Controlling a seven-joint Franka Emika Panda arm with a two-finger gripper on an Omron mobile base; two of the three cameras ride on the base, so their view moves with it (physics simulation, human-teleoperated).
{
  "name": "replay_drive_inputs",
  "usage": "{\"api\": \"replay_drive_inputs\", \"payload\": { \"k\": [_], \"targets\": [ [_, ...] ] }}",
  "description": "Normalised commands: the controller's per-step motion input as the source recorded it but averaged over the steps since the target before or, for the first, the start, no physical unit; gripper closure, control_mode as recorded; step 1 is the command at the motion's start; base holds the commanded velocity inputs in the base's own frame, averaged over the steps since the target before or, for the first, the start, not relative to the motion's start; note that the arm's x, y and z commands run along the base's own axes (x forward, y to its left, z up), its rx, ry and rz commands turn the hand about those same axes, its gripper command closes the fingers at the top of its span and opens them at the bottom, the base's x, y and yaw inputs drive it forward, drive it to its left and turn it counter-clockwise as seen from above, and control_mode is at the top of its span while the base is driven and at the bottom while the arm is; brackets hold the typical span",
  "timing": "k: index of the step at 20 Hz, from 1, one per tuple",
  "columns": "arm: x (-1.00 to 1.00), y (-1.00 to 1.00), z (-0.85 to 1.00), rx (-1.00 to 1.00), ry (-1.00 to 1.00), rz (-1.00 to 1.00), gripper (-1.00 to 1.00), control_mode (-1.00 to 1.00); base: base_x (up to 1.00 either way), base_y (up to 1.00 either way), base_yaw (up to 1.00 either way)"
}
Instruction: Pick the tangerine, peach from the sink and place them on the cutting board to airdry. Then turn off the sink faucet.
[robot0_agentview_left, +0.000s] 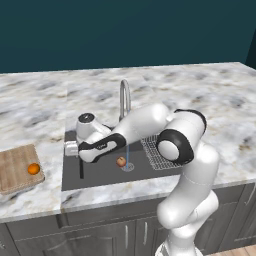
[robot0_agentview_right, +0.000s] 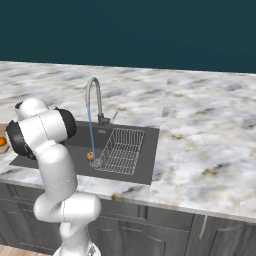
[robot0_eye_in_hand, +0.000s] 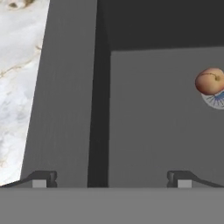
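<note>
The peach lies on the floor of the dark sink, right beside the round drain. On the cutting board, left of the sink, rests the tangerine. My gripper hangs open and empty over the sink's left end, pointing down, with the peach off to its right. A thin blue stream runs from the sink faucet onto the drain.
A wire rack fills the sink's right section. Marble counter surrounds the basin. My own arm reaches across the basin from the right, in front of the faucet's base. Cabinet fronts run below the counter edge.
</note>
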Motion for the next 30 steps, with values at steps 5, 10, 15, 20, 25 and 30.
{"api": "replay_drive_inputs", "payload": {
  "k": [5,10,15,20,25,30],
  "targets": [
    [0.02,-0.24,0.00,0.00,0.00,0.00,-1.00,-1.00,0.00,0.00,0.00],
    [0.00,-0.22,-0.02,-0.02,0.00,0.00,-1.00,-1.00,0.00,0.00,0.00],
    [0.00,-0.22,-0.06,-0.04,0.00,0.00,-1.00,-1.00,0.00,0.00,0.00],
    [0.00,-0.24,-0.03,-0.02,0.01,0.00,-1.00,-1.00,0.00,0.00,0.00],
    [0.01,-0.26,-0.02,-0.01,0.00,0.00,-1.00,-1.00,0.00,0.00,0.00],
    [0.00,-0.26,-0.03,-0.01,0.00,0.00,-1.00,-1.00,0.00,0.00,0.00]
  ]
}}
